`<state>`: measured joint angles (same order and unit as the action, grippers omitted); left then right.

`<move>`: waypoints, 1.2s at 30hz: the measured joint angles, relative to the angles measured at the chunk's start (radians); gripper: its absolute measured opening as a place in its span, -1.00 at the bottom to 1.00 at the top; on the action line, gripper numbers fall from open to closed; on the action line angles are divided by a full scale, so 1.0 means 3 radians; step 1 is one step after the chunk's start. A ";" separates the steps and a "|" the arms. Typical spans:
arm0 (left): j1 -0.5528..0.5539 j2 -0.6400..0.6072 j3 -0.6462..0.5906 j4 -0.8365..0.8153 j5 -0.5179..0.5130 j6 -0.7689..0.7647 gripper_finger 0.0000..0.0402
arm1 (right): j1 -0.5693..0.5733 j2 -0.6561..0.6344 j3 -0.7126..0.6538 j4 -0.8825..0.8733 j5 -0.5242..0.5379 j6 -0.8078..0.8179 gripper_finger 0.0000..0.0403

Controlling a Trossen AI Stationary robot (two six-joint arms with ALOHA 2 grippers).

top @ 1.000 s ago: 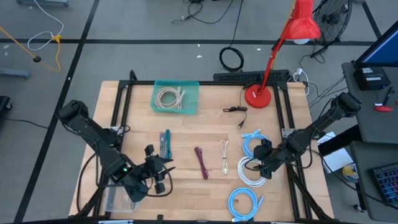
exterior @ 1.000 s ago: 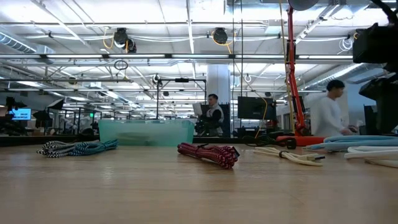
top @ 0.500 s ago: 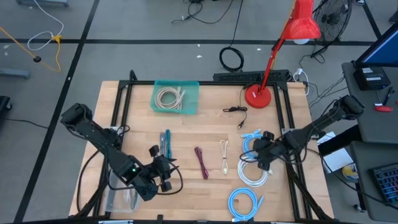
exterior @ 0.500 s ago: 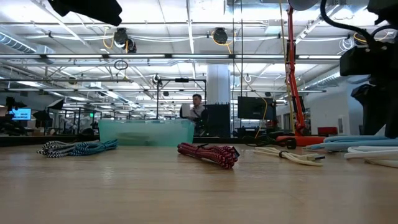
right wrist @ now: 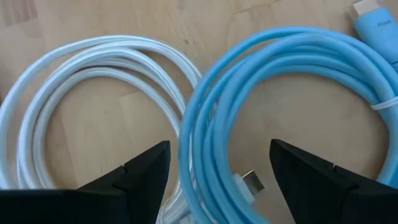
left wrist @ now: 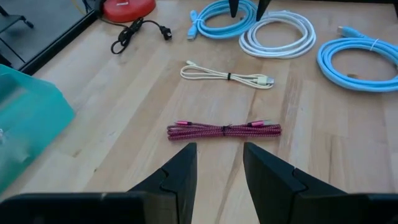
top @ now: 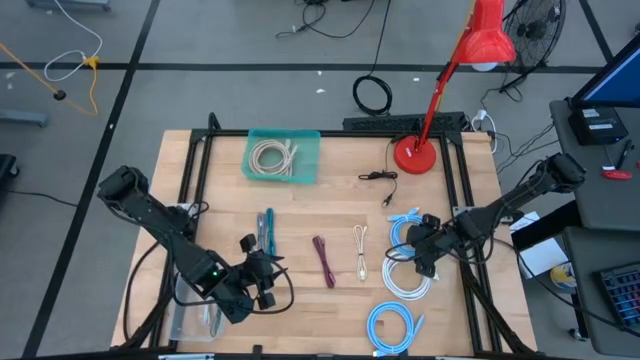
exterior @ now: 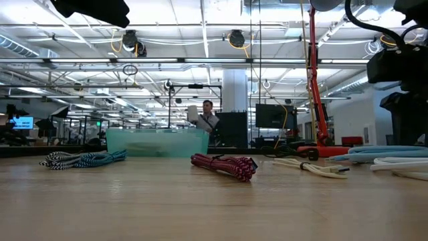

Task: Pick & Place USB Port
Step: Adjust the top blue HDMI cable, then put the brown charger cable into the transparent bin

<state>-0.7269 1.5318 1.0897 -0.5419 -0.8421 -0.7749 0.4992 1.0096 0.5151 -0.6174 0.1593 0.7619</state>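
Observation:
A maroon braided cable [top: 323,260] lies bundled on the table's middle and shows ahead of my left gripper in the left wrist view [left wrist: 224,130]. A cream cable [top: 360,252] lies to its right, and a teal-and-black cable [top: 265,232] to its left. My left gripper [top: 262,285] is open and empty above the near left part of the table [left wrist: 219,168]. My right gripper [top: 425,245] is open and empty, pointing down over a blue coil [right wrist: 292,93] and a white coil [right wrist: 87,106], where the two overlap.
A teal bin [top: 283,157] holding a whitish cable stands at the far left. A red lamp base [top: 413,155] and a black cable [top: 380,178] are at the far right. Another blue coil [top: 390,325] lies near the front edge. A person [exterior: 207,120] shows in the room behind.
My right gripper has gone a little toward the table's far edge, from over the white coil to where the blue and white coils meet. My left gripper has come down slightly. No cable has moved.

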 joint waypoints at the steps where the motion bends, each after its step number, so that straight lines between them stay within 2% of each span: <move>1: 0.0000 0.0000 0.0000 0.0000 0.0000 0.0003 -0.35 | 0.0000 0.0000 -0.0008 0.0010 0.0000 -0.0011 0.32; 16: 0.0000 0.0000 0.0000 0.0003 -0.0001 0.0004 -0.35 | -0.0121 0.0000 -0.0175 0.0057 0.0003 0.0028 0.32; 23: 0.0000 0.0000 0.0000 0.0017 -0.0015 0.0002 -0.35 | -0.0244 0.0000 -0.0178 0.0089 0.0344 0.0025 0.32; 25: 0.0000 0.0000 -0.0001 0.0047 -0.0014 0.0008 -0.35 | -0.0282 0.0000 -0.0178 0.0139 0.0347 0.0010 0.32; 30: 0.0009 0.0000 -0.0001 0.0067 -0.0031 0.0015 -0.35 | -0.0326 -0.0004 -0.0179 0.0563 0.0335 -0.0059 0.32; 36: 0.0074 0.0000 -0.0001 0.0067 0.0027 0.0030 -0.35 | -0.0488 -0.0004 -0.0178 0.1599 0.0321 -0.0009 0.32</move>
<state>-0.7046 1.5318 1.0893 -0.5219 -0.8341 -0.7657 0.3527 1.0084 0.4618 -0.1377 0.2555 0.7592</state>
